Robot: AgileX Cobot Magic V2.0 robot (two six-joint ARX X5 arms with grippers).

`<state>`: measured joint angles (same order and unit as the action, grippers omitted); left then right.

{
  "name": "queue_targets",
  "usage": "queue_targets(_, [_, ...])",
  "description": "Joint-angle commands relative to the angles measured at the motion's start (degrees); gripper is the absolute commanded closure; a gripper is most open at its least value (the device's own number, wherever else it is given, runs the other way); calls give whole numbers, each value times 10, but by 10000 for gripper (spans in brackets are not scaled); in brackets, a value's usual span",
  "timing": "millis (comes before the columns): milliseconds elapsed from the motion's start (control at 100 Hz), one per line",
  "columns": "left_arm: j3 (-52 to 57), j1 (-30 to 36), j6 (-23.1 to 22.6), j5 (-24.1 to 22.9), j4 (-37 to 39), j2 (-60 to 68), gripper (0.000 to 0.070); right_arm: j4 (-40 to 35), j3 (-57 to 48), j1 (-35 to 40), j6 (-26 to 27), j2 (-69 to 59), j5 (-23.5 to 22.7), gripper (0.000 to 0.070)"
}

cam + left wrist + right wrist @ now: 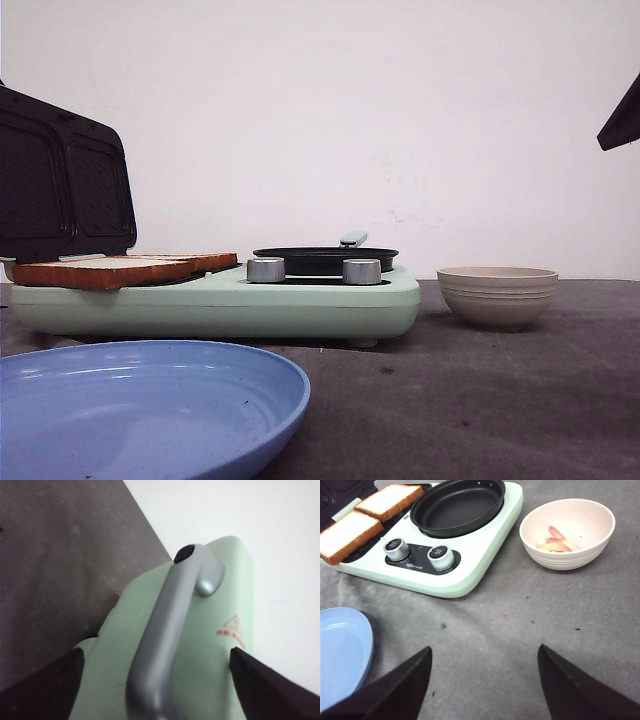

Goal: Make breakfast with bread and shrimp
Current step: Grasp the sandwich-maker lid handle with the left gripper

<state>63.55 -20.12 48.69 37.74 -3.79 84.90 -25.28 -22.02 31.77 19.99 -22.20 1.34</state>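
Two slices of bread (100, 270) (345, 535) lie side by side on the dark grill plate of the mint-green breakfast maker (300, 300); the second slice (387, 500) lies further back. Its lid (60, 180) stands raised. In the left wrist view, my left gripper (155, 655) is open, its fingers on either side of the lid's grey handle (175, 625) without touching it. Pink shrimp (552, 541) lie in a beige bowl (567, 555) (497, 295). My right gripper (485, 650) hangs open over the bare grey mat, holding nothing.
A black round pan (325, 258) (457, 505) sits on the maker's right half behind two silver knobs (440, 557). A blue plate (140, 410) (340, 650) lies at the front left. A dark part of the right arm (622, 120) shows at the upper right edge.
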Motion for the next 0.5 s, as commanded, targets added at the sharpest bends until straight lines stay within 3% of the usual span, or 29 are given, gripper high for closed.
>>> queue_targets(0, [12,3,7,5,9,13,280,3,0,3,4,-1,2,291])
queue_targets(420, [12,7,9,-7,30,13,694,4,0,3,5,-1,6,291])
queue_targets(490, [12,7,9,-7,30,13,696,4,0,3,5,-1,6,291])
